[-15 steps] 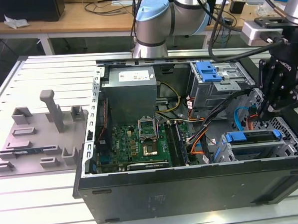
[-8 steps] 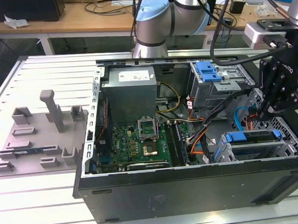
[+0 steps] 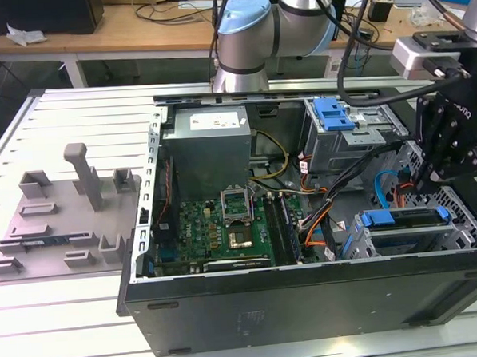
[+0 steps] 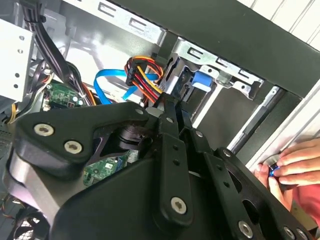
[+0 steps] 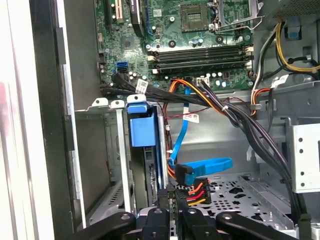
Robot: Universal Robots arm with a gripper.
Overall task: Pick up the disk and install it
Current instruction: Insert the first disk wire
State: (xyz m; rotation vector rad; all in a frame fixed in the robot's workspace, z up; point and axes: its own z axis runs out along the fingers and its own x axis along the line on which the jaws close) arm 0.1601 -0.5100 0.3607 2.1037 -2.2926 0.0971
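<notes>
Down in the case's [image 3: 309, 303] corner bay [image 5: 95, 165] the disk [image 5: 142, 131] sits on edge, seemingly slotted home, so my jaws hover beside it, closed on what seems a cable plug.

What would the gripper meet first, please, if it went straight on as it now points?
Probably the disk, upright in the drive cage ahead of the gripper; the cable plugs beside it might come first, depth unclear.

Disk [image 3: 404, 218] inside case [image 3: 309, 303] at exterior view's right, motherboard [image 3: 225, 227] to its left
</notes>
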